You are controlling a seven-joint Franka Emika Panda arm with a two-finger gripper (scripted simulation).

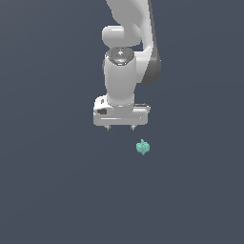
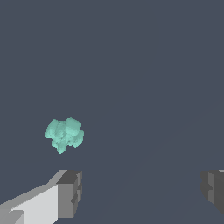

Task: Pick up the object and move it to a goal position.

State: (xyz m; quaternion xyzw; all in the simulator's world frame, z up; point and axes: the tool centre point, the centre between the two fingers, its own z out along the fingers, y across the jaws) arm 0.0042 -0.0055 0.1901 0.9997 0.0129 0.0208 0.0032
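Note:
The object is a tiny teal-green lumpy blob on the dark grey surface, below the gripper and toward the exterior view's right. In the wrist view the object lies outside the gap between the fingers, beyond one fingertip. My white gripper points straight down, its two short fingers spread wide apart with nothing between them. The gripper is open and apart from the blob.
The flat dark grey floor fills everything around. The white arm rises out of the top of the exterior view.

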